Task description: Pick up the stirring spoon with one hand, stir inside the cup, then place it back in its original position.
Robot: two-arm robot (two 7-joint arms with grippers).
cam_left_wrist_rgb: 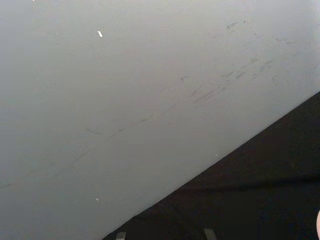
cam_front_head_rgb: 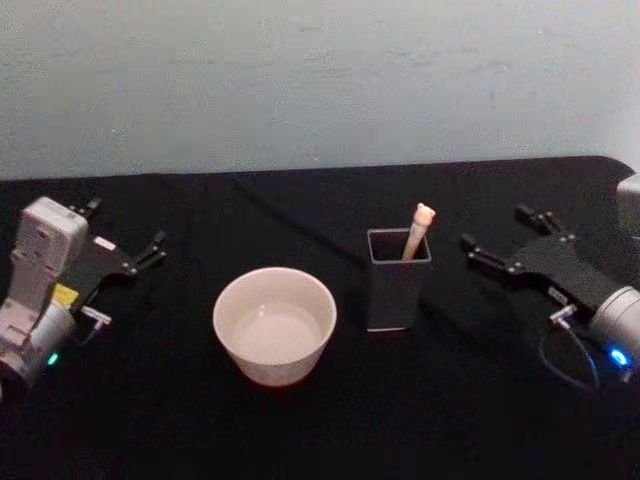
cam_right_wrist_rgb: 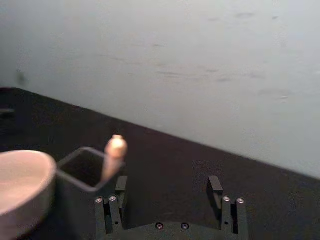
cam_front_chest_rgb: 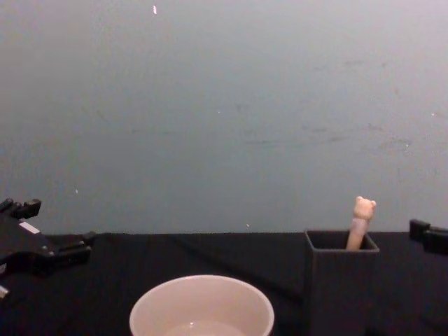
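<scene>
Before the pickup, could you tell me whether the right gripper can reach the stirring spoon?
Probably yes: the right gripper, jaws open, faces the stirring spoon in the holder with nothing between.

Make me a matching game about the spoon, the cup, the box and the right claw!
Things:
1. stirring spoon
2. cup
3. holder box
4. right claw

Clues:
A. open and empty, to the right of the holder box
B. dark grey with square sides
C. leaning, sticking out of the holder box
D. round and pale, to the left of the holder box

Pairs: 1-C, 2-D, 3-B, 4-A
</scene>
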